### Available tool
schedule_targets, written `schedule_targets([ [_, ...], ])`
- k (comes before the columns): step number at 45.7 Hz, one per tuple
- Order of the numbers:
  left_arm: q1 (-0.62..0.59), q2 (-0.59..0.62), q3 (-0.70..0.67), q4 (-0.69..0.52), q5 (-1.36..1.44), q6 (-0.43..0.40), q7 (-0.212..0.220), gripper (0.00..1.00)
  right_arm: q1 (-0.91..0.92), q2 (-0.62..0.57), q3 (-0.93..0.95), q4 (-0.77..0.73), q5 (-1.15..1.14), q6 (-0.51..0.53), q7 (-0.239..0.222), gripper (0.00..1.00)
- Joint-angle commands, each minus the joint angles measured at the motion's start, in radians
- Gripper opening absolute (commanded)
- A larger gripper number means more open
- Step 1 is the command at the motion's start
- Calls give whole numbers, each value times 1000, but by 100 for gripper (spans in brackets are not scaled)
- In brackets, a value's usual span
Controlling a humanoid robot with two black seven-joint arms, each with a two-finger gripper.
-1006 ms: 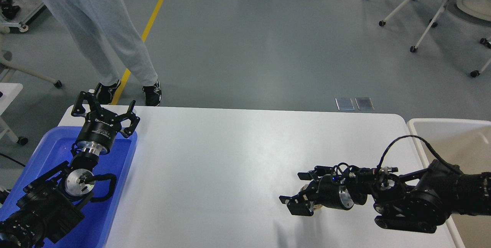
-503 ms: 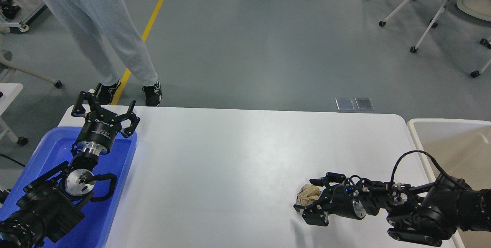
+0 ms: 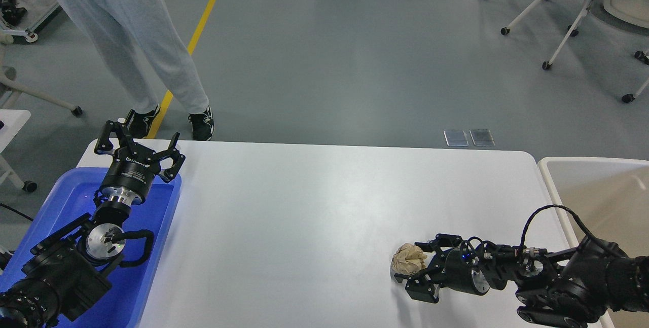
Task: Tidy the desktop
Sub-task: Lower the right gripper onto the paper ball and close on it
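Observation:
The white desktop carries one crumpled beige paper ball near its front right. My right gripper lies low over the table and points left. It is open, with one finger above and one below the ball's right side, and I cannot tell whether they touch it. My left gripper is open and empty, raised over the far edge of the blue tray at the left.
A blue plastic tray lies on the table's left end under my left arm. A beige bin with a white rim stands off the right end. A person stands by the far left corner. Wheeled chairs stand at the back right.
My right gripper has drawn back to the right and toward the front edge, uncovering the paper ball, which now sits at its fingertips. My left arm has not moved.

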Motion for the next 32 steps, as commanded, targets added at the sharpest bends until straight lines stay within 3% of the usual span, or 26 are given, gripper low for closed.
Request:
schedule_targets([
  [1,0,0,0,0,0,0,0,100,-4,0,5,-17,4,-3,1,92],
  [14,0,0,0,0,0,0,0,100,-6,6,-5,-43,2,-4,2,77],
  [16,0,0,0,0,0,0,0,100,-7,6,-5,-43,2,-4,2,69],
  [19,0,0,0,0,0,0,0,100,-9,8,-5,-44,2,0,2,44],
  [27,0,0,0,-2,0,0,0,100,-8,9,-10,-43,-1,7,2,4],
  [32,0,0,0,0,0,0,0,100,-4,9,-12,-44,1,13,2,0],
])
